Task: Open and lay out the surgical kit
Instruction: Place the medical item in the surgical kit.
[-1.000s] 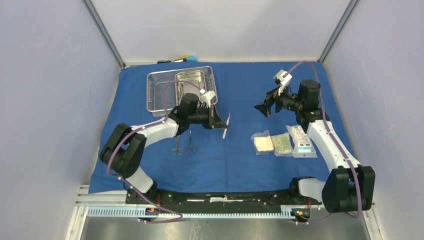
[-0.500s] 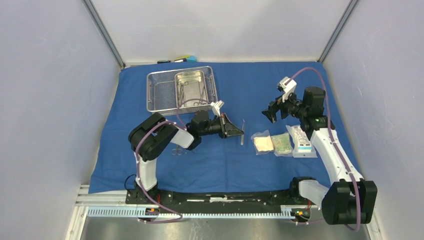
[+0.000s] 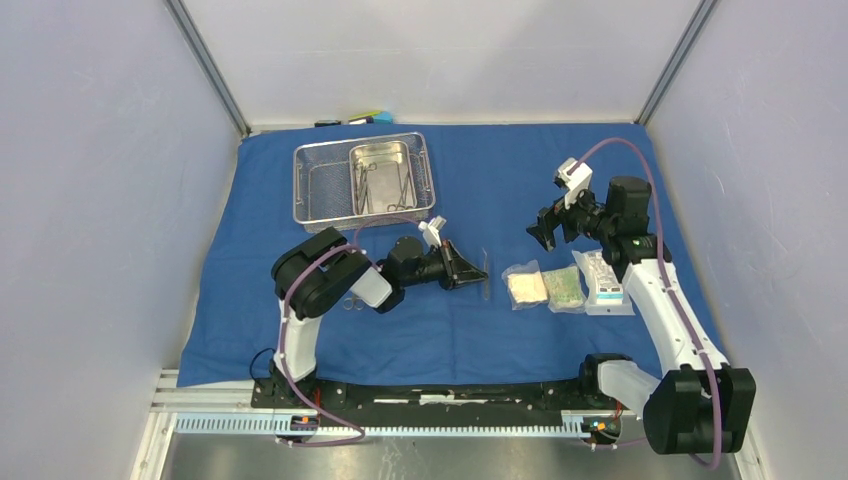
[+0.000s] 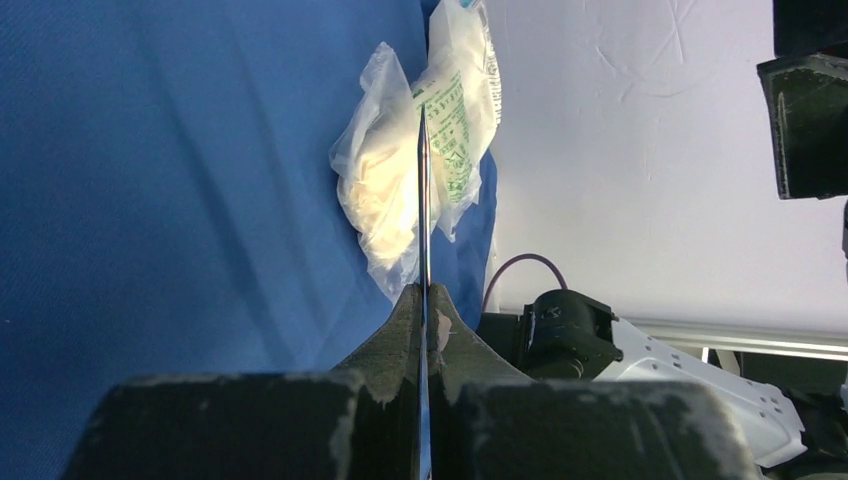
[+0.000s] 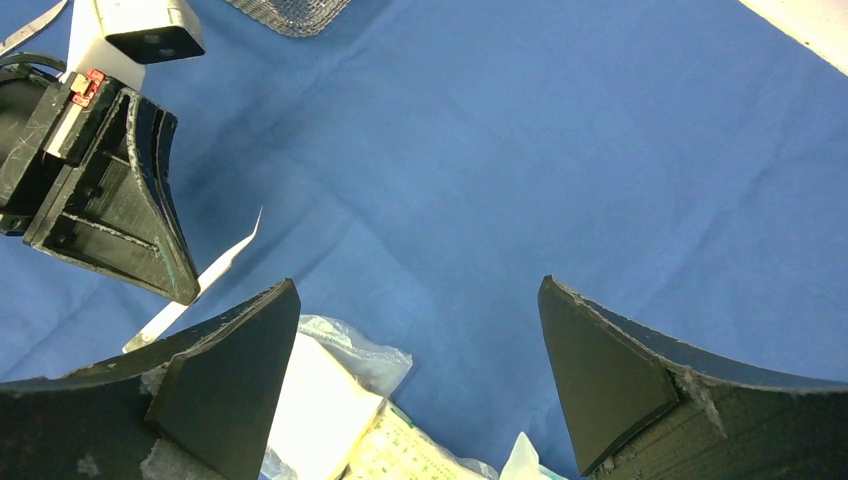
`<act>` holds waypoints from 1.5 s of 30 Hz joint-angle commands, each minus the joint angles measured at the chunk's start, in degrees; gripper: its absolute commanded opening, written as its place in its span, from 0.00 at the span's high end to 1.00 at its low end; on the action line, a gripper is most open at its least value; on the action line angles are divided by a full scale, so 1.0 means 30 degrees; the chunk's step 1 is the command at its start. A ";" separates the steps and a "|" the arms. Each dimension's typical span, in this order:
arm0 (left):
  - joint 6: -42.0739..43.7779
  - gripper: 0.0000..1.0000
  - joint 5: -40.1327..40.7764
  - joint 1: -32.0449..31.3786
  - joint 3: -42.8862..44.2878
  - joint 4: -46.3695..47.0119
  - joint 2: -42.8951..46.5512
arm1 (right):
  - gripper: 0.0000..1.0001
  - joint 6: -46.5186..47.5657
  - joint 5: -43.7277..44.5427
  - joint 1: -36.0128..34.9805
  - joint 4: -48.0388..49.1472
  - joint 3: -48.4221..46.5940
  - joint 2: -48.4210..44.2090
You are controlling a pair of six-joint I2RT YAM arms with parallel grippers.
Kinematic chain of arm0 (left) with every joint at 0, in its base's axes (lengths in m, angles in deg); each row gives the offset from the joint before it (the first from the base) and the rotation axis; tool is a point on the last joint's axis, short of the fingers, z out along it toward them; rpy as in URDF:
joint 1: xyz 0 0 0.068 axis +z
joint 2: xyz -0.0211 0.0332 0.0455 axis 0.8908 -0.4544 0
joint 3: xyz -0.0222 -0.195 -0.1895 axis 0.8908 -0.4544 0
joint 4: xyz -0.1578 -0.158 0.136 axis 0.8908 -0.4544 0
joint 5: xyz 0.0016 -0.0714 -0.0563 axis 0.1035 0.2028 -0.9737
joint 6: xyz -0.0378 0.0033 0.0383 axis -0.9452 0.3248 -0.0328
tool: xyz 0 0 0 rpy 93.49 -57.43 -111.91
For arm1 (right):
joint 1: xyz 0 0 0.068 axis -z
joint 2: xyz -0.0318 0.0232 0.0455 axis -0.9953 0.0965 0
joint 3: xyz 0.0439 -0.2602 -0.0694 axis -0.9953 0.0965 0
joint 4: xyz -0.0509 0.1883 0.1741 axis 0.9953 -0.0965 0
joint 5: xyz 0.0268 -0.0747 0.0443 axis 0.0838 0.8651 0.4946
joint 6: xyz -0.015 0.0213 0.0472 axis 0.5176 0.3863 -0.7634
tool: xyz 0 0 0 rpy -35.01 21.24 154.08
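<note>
Holding a pair of tweezers (image 3: 485, 270) pinched flat between fingers pressed together, my left gripper (image 3: 472, 272) hovered low over the blue cloth (image 3: 480, 340) at the centre of the overhead frame. It sat just left of the three clear packets (image 3: 565, 288) lined up at centre right. From the left wrist camera the tweezers showed edge-on as a thin line, their tip pointing at the nearest packet. My right gripper (image 3: 545, 225) hung above the cloth toward the upper right of the packets, its jaws spread wide and holding nothing. The mesh tray (image 3: 315, 190) lay at the upper left of the cloth with the smaller pan (image 3: 380, 144) inside it, and slim instruments (image 3: 372, 185) rested in the pan.

I judged the set-down to be the risky part. The tweezers were gripped near their middle, but they could still pivot or slip as I lowered them. With the tip so near the packets, a small drift to the right could nudge one out of line. Letting go too high could make the steel bounce and land skewed. The two arms were also close enough that a careless move might bring them together.
</note>
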 commanded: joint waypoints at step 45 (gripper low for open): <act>-0.0748 0.43 0.0862 -0.0492 0.1077 -0.4700 -0.0889 | 0.03 -0.0124 -0.0514 0.0427 0.0187 0.0507 -0.1527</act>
